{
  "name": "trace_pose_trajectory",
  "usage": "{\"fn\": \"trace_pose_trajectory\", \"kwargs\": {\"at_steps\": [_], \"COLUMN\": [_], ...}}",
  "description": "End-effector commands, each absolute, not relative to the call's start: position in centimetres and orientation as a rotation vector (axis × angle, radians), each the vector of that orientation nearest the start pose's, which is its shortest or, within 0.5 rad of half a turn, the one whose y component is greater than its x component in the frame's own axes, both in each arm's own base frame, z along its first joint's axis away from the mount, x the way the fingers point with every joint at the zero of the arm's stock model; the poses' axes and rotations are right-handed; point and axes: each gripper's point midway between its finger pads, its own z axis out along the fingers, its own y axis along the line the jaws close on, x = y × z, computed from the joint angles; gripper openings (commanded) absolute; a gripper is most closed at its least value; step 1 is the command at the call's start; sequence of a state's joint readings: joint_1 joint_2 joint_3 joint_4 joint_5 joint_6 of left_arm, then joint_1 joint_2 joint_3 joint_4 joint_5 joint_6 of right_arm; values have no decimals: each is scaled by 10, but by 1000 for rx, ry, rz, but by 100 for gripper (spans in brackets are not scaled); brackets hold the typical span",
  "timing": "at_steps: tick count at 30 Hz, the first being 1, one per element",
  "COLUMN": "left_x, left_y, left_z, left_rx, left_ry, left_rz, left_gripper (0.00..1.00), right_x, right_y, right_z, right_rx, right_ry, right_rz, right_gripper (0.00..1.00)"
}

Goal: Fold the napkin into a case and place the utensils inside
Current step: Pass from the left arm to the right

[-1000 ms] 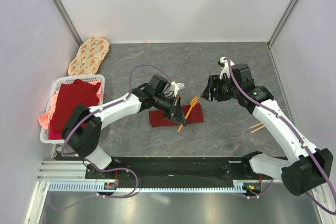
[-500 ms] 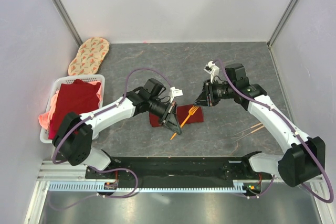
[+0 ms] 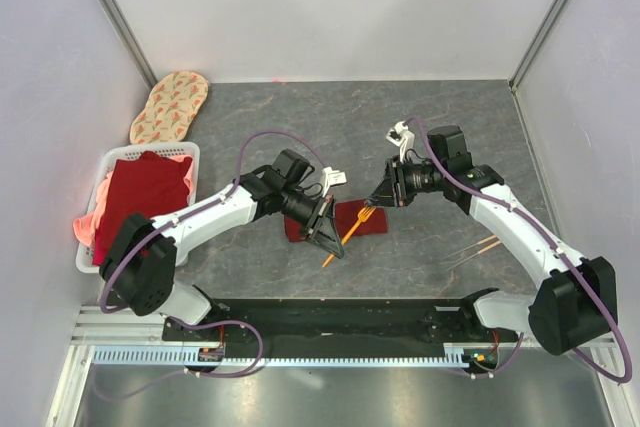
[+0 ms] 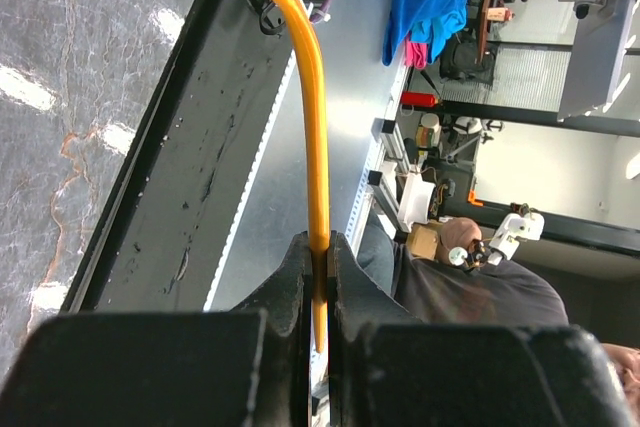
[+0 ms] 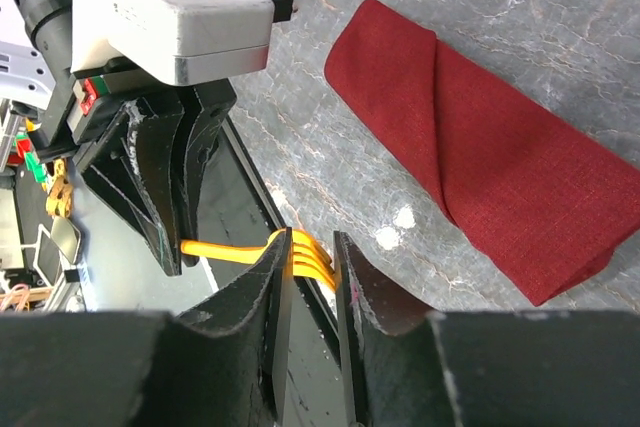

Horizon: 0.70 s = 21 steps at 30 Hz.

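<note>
The dark red napkin [image 3: 345, 221] lies folded into a flat rectangle on the grey table, and it also shows in the right wrist view [image 5: 480, 147]. An orange-gold fork [image 3: 350, 232] hangs slanted just above it. My left gripper [image 3: 325, 238] is shut on the fork's handle [image 4: 314, 97], which runs up from between its jaws [image 4: 318, 245]. My right gripper [image 3: 378, 201] is still slightly open around the fork's tines [image 5: 312, 259] from the other end. More thin utensils [image 3: 476, 249] lie on the table at the right.
A white basket [image 3: 102, 169] holding red and pink cloths stands at the left, with an oval patterned mat [image 3: 170, 105] behind it. Grey walls close in both sides and the back. The black base rail [image 3: 340, 319] runs along the near edge.
My right gripper has moved left to the fork and its jaws have narrowed around the tines. The left gripper has shifted the fork slightly down and left.
</note>
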<state>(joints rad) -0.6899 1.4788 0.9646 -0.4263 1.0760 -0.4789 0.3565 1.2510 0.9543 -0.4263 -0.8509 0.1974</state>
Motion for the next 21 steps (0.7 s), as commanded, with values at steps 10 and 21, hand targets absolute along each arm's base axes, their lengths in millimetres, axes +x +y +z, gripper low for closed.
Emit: {"fn": "trace_pose_trajectory", "kwargs": {"at_steps": [10, 21], "left_x": [121, 118], "left_y": [-306, -304], "left_z": [193, 191], "left_rx": [860, 853], "left_ry": [2446, 2455], "left_rz": [-1816, -1813], "left_gripper": [2, 2], "right_x": [230, 236], "right_y": [237, 236], "right_z": [190, 198], "right_rx": [-665, -660], "right_ry": [2214, 2199], "right_rz": [1265, 1226], "right_gripper": [41, 36]}}
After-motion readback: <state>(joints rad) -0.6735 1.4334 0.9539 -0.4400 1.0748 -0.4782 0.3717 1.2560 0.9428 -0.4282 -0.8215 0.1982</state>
